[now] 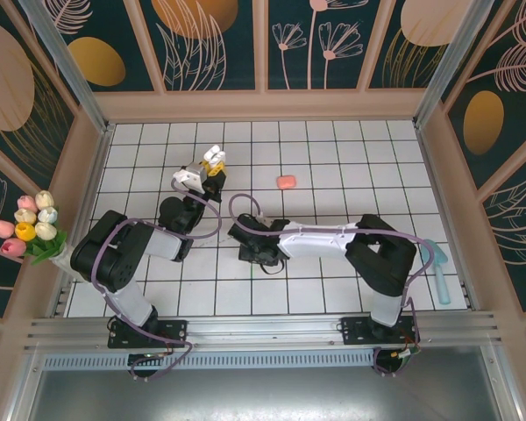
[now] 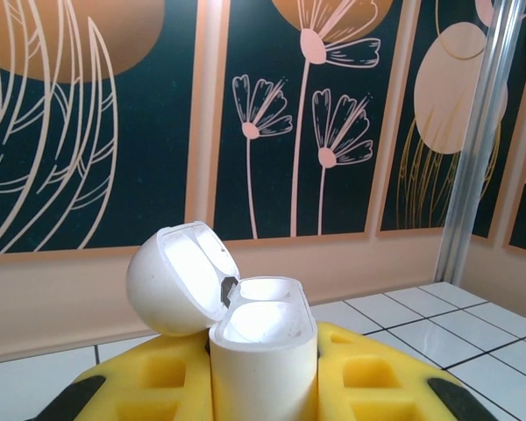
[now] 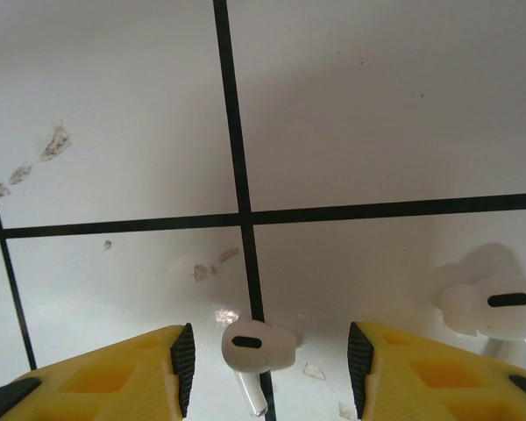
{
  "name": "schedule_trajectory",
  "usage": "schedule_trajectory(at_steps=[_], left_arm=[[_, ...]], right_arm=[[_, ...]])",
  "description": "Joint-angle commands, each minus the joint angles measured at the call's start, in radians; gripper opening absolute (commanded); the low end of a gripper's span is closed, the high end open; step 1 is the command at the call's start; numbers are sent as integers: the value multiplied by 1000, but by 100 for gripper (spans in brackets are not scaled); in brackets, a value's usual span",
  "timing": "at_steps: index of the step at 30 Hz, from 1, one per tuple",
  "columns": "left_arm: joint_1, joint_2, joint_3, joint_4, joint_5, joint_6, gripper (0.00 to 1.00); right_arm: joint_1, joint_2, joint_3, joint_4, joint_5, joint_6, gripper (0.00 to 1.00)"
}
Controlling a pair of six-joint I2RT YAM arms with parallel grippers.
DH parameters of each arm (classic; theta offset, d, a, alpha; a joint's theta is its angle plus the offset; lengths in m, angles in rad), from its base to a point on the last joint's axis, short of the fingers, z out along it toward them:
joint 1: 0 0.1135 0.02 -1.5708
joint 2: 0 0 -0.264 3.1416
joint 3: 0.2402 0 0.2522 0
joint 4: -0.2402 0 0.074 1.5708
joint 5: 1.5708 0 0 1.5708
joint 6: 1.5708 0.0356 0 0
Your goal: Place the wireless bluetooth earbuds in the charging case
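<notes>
On tile (image 3: 377,105), right pincer (image 3: 269,364) spread around white earbud (image 3: 257,345), left pincer (image 2: 265,390) gripping open case (image 2: 263,338)

Bright, even light pours down from overhead onto the white tiled floor (image 1: 333,263) in the top view, shadows soft and short, everything crisp. Left wrist now: the open charging case (image 2: 263,342) glows nearly blown-out inside, with the wall (image 2: 333,132) behind it sharp enough. Right wrist: a glint of glare on the glossy tile beside the white earbud (image 3: 259,346), soft grey shadows, upper frame dimmer.
</notes>
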Motion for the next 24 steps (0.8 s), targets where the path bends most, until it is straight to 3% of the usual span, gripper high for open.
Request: schedule_trajectory(at_steps=[1, 16, 24], left_arm=[[-4, -26, 10, 250, -32, 21, 0], [-4, -24, 15, 251, -41, 27, 0], [-4, -23, 14, 249, -42, 26, 0]], right_arm=[[10, 33, 49, -57, 27, 32, 52], [29, 135, 160, -189, 19, 101, 51], [37, 157, 175, -202, 11, 104, 45]])
